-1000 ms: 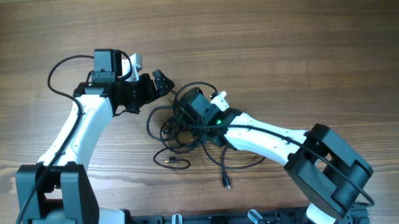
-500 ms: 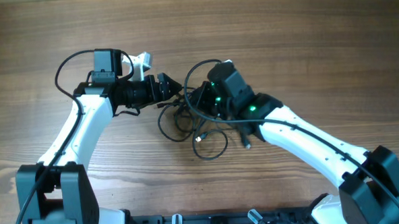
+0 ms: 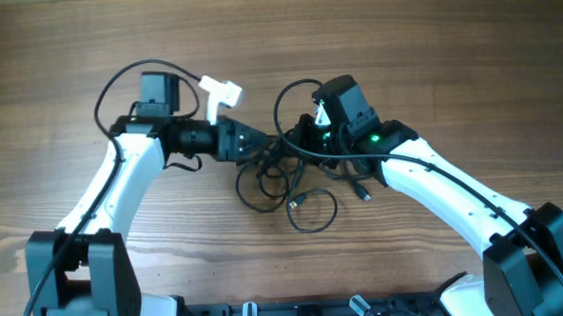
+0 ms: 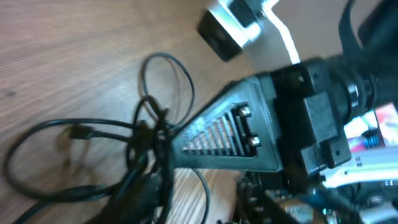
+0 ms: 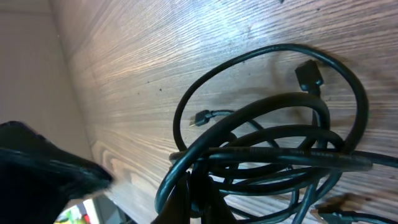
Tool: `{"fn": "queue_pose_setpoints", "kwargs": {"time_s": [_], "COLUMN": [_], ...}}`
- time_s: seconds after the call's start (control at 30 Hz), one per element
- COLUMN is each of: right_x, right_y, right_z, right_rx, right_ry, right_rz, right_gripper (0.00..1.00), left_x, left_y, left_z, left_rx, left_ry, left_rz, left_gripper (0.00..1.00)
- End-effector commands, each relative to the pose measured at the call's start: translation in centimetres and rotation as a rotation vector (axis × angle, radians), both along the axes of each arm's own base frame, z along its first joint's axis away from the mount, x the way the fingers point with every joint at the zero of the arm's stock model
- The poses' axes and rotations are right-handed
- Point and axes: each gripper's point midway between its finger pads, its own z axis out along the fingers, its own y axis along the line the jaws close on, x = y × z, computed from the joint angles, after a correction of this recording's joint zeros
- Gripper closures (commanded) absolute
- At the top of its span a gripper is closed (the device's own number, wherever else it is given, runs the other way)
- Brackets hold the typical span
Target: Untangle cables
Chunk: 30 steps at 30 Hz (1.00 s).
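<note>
- The brown wood-grain worktop (image 3: 448, 36) fills the overhead view, boards running side to side.
- The left white-and-black jointed robot arm (image 3: 121, 184) comes up from the 7 o'clock corner, bends at the elbow and reaches toward the middle.
- The right white-and-black jointed robot arm (image 3: 435, 185) rises from the 5 o'clock corner and slants in to meet it, green lights glowing on its wrist.
- The cables (image 3: 274, 156), thin black flexible cords tangled into a knot, hang above the centre of the worktop between the two wrists. The right arm's own cable arcs out toward 12 o'clock and a loose ring lies toward 6 o'clock.
- The left gripper (image 3: 262, 140) points toward 3 o'clock with its tip against the knot. In the left wrist view one black ribbed finger (image 4: 217, 134) ends right where the cords cross, and the gripper is partly open.
- The right gripper (image 3: 307, 138) sits at the 3 o'clock edge of the knot, pressed together and pinching the cables. In its own camera the cords gather into one bunch at the bottom of the view.
- A small white plastic piece (image 3: 220, 90) sticks out of the left wrist toward 1 o'clock.
- A small black plug connector (image 3: 298, 203) lies inside the 6 o'clock ring, resting on the wood.
</note>
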Motion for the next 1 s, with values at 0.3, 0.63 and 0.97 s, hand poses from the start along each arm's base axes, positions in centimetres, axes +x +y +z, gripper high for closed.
{"fn": "queue_pose_setpoints", "kwargs": {"time_s": [0.3, 0.63, 0.97], "right_x": [0.0, -1.1, -0.7], "right_y": [0.0, 0.3, -2.1], "right_z": [2.7, 3.1, 2.6], "right_rx": [0.163, 0.186, 0.165], "right_ry": [0.005, -0.039, -0.085], "right_rz": [0.091, 0.205, 0.26], "right_gripper": [0.96, 0.96, 0.96], "left_x": [-1.0, -0.4, -0.4], "left_y": [-3.0, -2.9, -2.8], "left_z": [-2.8, -4.1, -4.1], "left_rx": [0.223, 0.333, 0.332], "left_ry": [-0.172, -0.202, -0.188], "left_rz": [-0.109, -0.087, -0.078], "left_gripper": [0.48, 0.8, 0.74]}}
